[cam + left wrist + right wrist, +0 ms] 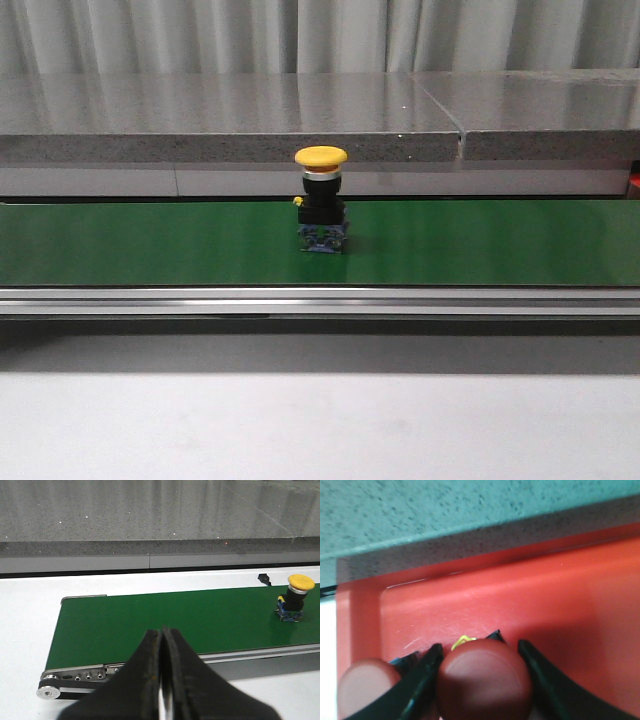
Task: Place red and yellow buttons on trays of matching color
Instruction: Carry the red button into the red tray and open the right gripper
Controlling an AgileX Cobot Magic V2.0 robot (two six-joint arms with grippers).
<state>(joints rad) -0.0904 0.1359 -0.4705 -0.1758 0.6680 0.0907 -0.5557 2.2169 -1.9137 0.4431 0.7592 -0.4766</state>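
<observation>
on the front view you have 1 yellow button (321, 200) standing upright on the green belt (150, 245), about midway along the visible stretch and a little closer to the belt's near edge than its far edge. its yellow cap sits on a black body with a small blue base touching the belt. behind the belt runs a grey stone ledge (220, 115), and in front of it a metal rail (320, 300) and the white tabletop (320, 430). neither arm shows in this view.

your left gripper (161, 680) hangs above the near edge of the belt close to its left end, where the roller (49, 692) and bolts of the frame show. its 2 black fingers (145, 670) are pressed together with nothing between them. from this camera the yellow button (294, 597) stands well apart from the gripper, far along the belt.

your right gripper (480, 675) is over the red tray (560, 595), near one of its corners, with the stone ledge just past the tray's rim. its fingers (422, 680) sit on either side of a red button (482, 680), flanking the dome cap closely; you cannot tell whether they press on it or stand just clear. a 2nd red button (367, 685) sits just beside the first, on the outer side of one finger, by the tray's side wall. a bit of yellow and blue shows behind the cap of the flanked one.
</observation>
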